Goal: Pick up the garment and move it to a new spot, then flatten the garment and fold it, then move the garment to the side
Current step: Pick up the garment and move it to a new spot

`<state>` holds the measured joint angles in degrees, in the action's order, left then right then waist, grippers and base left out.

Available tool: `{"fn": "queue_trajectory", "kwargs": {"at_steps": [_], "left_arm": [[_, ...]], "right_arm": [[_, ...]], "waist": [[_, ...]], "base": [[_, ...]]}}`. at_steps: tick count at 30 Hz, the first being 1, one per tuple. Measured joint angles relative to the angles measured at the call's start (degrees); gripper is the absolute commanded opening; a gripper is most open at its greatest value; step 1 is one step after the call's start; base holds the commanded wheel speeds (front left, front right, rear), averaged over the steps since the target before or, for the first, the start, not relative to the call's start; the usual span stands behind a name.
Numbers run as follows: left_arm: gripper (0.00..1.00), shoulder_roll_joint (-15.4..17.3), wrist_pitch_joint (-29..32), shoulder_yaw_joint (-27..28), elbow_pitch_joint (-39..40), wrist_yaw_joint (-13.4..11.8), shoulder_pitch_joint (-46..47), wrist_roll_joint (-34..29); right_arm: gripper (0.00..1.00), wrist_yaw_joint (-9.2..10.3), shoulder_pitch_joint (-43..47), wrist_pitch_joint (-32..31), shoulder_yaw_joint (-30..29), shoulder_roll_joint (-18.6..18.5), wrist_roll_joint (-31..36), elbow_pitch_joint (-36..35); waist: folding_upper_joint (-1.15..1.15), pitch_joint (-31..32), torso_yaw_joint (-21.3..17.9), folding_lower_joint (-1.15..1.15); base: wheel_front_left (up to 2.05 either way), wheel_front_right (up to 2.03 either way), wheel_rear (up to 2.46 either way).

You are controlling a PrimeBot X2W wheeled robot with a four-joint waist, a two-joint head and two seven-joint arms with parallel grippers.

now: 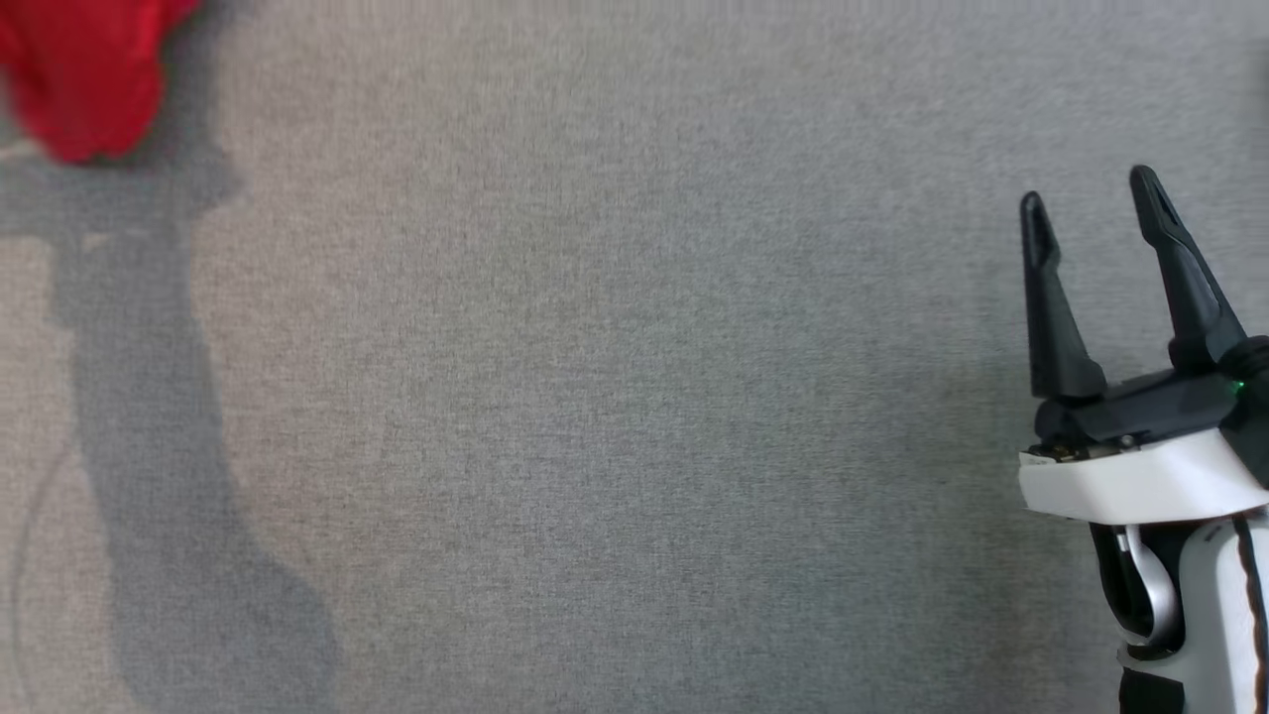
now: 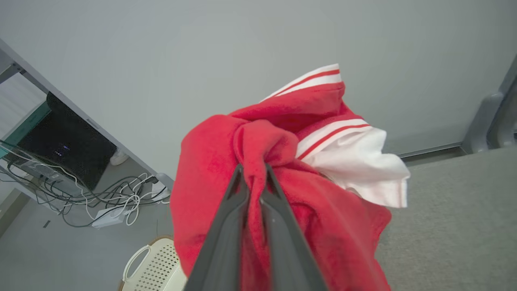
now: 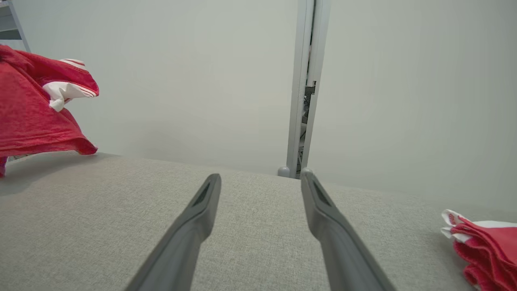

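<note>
A red garment (image 2: 226,169) with white, red-striped trim hangs bunched in the air in the left wrist view, and my left gripper (image 2: 253,171) is shut on a fold of it. The same garment (image 1: 84,74) shows at the top left corner of the head view, lifted above the grey table (image 1: 615,397), and at the far left of the right wrist view as the garment (image 3: 28,113). My right gripper (image 1: 1089,203) stands open at the right of the table with nothing between its fingers, also seen as my right gripper (image 3: 260,180) above bare cloth.
A second red and white folded cloth (image 3: 480,242) lies at the table's right end. Off the table's left side stand a cream perforated basket (image 2: 155,264), a tangle of cables (image 2: 109,198) and a dark cabinet (image 2: 64,145). A grey wall post (image 3: 305,89) rises behind.
</note>
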<state>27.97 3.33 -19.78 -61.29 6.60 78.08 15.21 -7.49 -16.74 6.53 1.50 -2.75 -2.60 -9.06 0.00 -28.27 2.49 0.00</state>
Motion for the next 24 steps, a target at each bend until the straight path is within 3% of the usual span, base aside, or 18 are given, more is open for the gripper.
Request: {"fn": "queue_trajectory", "kwargs": {"at_steps": [6, 10, 15, 21, 24], "left_arm": [[0.00, -2.55, 0.73, -2.88, 2.81, 0.67, -0.08, 1.48], [0.00, -6.83, 1.85, -7.98, 8.99, 0.89, -2.98, 5.99], [0.00, -9.76, 4.35, -13.37, 16.79, 0.89, -7.85, 10.99], [0.00, -14.55, 6.15, -14.90, 25.44, 0.82, -14.45, 16.37], [0.00, -18.22, 5.22, -15.10, 28.32, -0.48, -18.99, 18.48]], "right_arm": [[1.00, 0.00, 1.59, 1.25, -2.46, -0.02, -1.03, 2.56], [1.00, 0.00, 3.62, 2.33, -4.92, -0.03, -2.12, 4.54], [1.00, 0.00, 5.84, 3.02, -6.54, -0.02, -3.02, 5.99], [1.00, 0.00, 7.38, 3.52, -7.90, -0.03, -4.00, 6.70], [1.00, 0.00, 8.01, 3.60, -8.06, -0.02, -4.45, 7.26]], "waist": [[0.00, 4.77, -1.09, 0.00], [0.00, 9.84, -2.18, 0.00], [0.00, 14.81, -3.18, 0.00], [0.00, 19.02, -4.87, 0.00], [0.00, 19.69, -6.14, 0.00]], "base": [[0.00, 0.00, 0.00], [0.00, 0.00, 0.00], [0.00, 0.00, 0.00], [0.00, 0.00, 0.00], [0.00, 0.00, 0.00]]}}
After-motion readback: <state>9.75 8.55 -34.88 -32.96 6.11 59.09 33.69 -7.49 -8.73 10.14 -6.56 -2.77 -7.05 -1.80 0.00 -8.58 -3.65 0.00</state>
